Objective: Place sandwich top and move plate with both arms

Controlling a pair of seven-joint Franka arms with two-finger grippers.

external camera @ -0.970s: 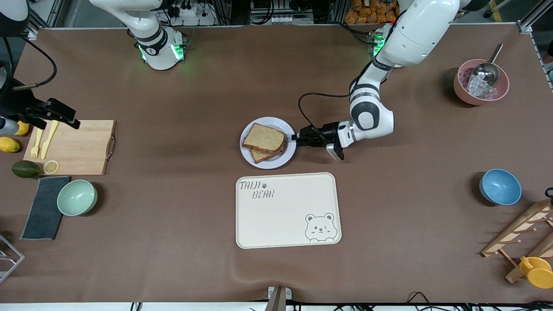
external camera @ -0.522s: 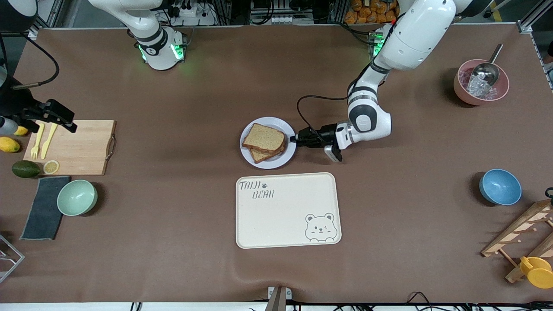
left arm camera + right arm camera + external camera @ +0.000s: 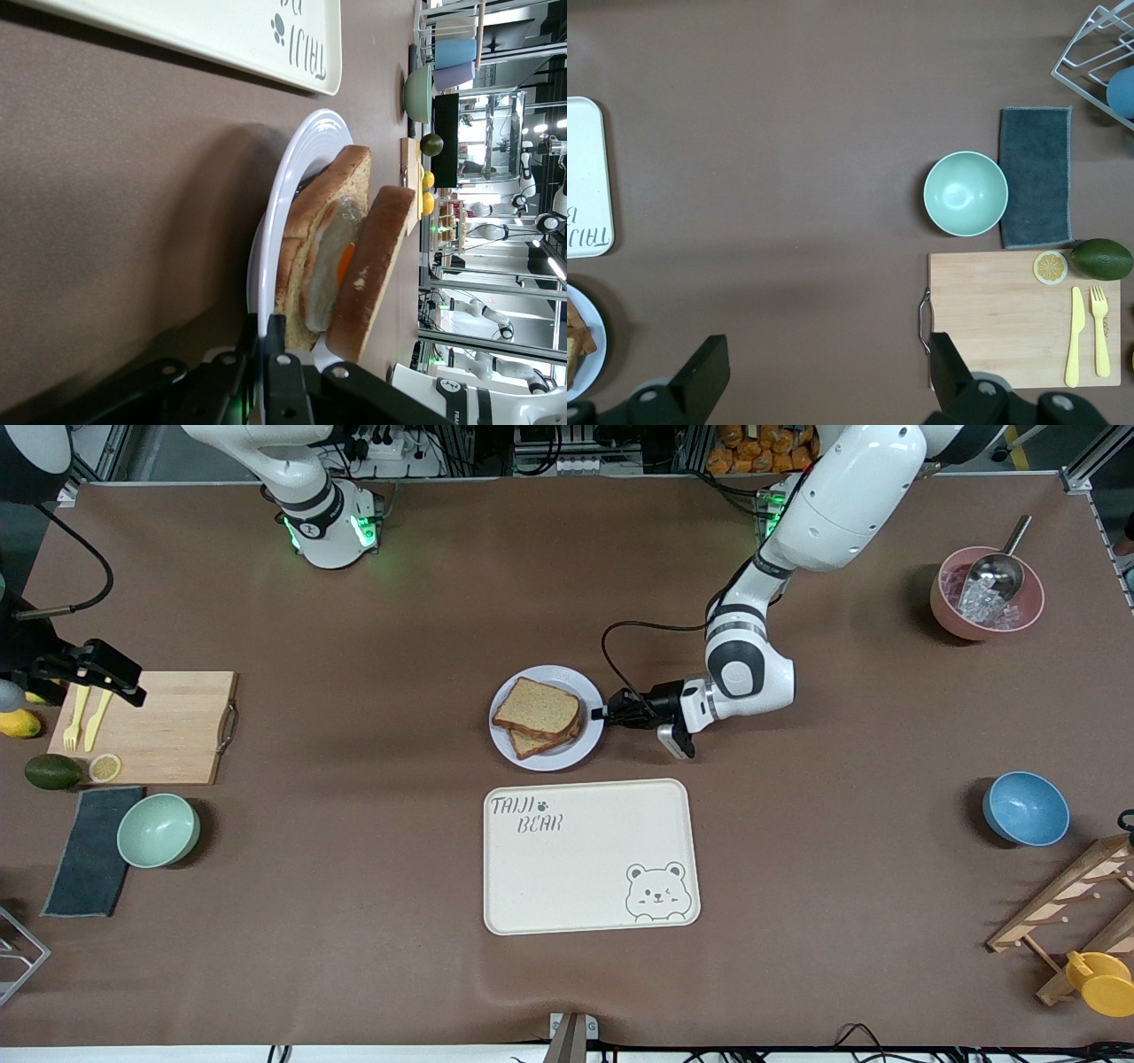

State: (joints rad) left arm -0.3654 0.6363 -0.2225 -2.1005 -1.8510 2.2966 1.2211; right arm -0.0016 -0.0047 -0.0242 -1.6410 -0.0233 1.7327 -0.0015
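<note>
sandwich top (image 3: 537,707) on plate (image 3: 567,759), tray (image 3: 589,886) nearer camera

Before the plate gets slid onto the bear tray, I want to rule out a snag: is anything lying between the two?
Nothing visible does. Only bare tabletop separates the plate from the tray, which lies nearer the front camera. The left gripper is shut on the plate's rim at the left arm's side, out of that path. The right gripper waits open over the cutting board.

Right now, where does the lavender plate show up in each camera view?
Front view: the plate lies mid-table, sandwich on it, the left pincer shut on its rim.
Left wrist view: the plate stands edge-on in the middle.
Right wrist view: only a sliver of the plate shows at the picture's edge.
Shared landmark: the bear-printed tray beside it, nearer the front camera.
</note>
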